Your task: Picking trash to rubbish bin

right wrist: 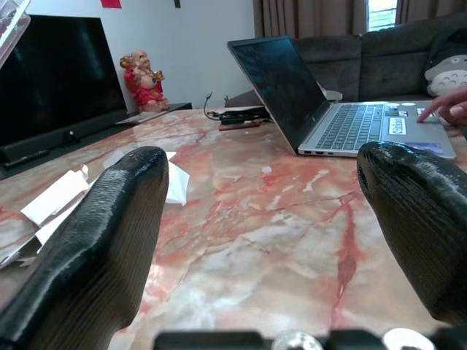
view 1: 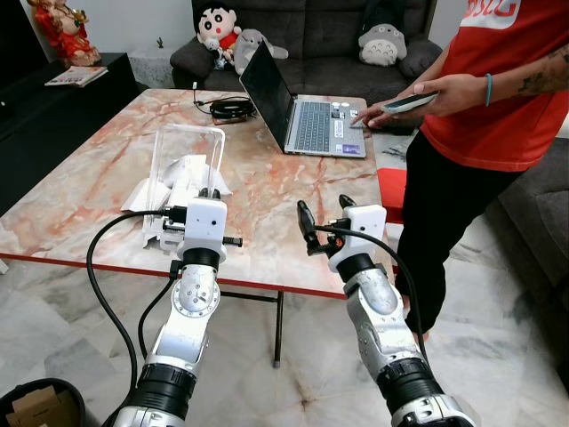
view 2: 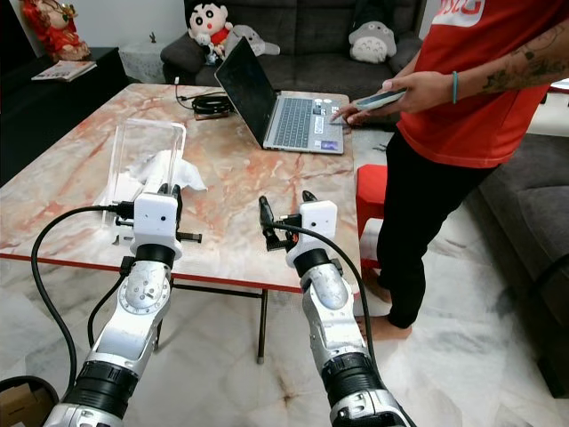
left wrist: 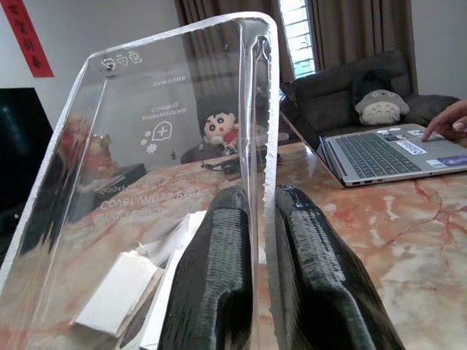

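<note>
Two grippers over the bench (view 1: 267, 258): left gripper (left wrist: 264, 240) clamped on clear plastic packaging (view 1: 182, 147) standing upright before it, beside crumpled white paper (view 1: 191, 173); right gripper (view 1: 324, 212) spread wide, empty.

Clear plastic box (view 1: 188, 158) with white print; pink-orange veined marble table (view 1: 267, 196); silver-grey laptop (view 1: 302, 111); red shirt (view 1: 507, 80).
</note>
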### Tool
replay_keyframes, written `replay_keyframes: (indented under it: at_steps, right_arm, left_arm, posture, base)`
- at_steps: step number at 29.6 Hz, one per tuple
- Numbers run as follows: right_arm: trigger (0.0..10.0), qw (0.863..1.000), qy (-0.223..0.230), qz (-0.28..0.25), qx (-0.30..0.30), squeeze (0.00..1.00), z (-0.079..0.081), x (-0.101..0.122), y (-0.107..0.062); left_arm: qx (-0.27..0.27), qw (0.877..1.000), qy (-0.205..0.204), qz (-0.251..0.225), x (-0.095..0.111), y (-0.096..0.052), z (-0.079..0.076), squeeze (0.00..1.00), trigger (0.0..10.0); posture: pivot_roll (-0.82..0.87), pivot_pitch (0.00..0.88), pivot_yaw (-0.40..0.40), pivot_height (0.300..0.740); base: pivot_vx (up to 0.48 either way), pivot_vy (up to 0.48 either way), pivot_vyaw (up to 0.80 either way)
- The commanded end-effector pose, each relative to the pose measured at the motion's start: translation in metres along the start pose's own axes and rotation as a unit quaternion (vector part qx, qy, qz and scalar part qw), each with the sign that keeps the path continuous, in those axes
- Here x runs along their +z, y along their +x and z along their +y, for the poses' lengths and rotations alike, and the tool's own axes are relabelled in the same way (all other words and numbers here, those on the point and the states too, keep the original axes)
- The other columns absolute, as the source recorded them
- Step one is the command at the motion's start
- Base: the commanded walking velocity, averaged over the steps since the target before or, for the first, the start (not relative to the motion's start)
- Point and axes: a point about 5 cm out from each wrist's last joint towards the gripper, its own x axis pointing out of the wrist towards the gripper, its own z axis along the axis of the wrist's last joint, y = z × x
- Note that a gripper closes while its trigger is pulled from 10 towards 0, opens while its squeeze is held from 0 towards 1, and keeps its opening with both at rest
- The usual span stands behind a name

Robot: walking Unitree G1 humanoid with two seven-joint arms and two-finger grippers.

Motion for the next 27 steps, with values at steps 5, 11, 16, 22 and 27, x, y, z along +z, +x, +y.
replay_keyframes:
  at_steps: [5,11,16,22,27]
  right_arm:
    - [10.0,1.000,-0.002,-0.001,0.005,0.00,0.0023,0.0024,0.0022]
    - [10.0,1.000,-0.003,0.001,0.005,0.00,0.0015,0.0025,0.0028]
    - [10.0,1.000,-0.002,0.000,0.004,0.00,0.0008,0.0035,0.0038]
    - [10.0,1.000,-0.002,0.002,0.003,0.00,0.0002,0.0031,0.0041]
    - [10.0,1.000,-0.001,0.002,0.002,0.00,-0.0002,0.0032,0.0040]
  left_arm:
    - [0.005,1.000,-0.008,-0.002,0.0037,0.0031,0.0020,0.00,10.0]
    - [0.005,1.000,-0.012,0.001,0.0033,0.0030,0.0002,0.00,10.0]
    - [0.004,1.000,-0.020,-0.005,0.0051,0.0034,0.0002,0.00,10.0]
    - [0.005,1.000,-0.019,-0.003,0.0049,0.0034,0.0003,0.00,10.0]
    - [0.006,1.000,-0.019,-0.001,0.0043,0.0036,0.0007,0.00,10.0]
  posture:
    - [-0.02,0.011,-0.007,0.740]
    - [-0.02,0.018,-0.010,0.740]
    - [-0.02,0.024,-0.012,0.740]
    - [-0.02,0.023,-0.012,0.740]
    - [-0.02,0.031,-0.013,0.740]
  base:
    - [0.000,0.000,0.00]
    - [0.000,0.000,0.00]
    - [0.000,0.000,0.00]
    - [0.000,0.000,0.00]
    - [0.000,0.000,0.00]
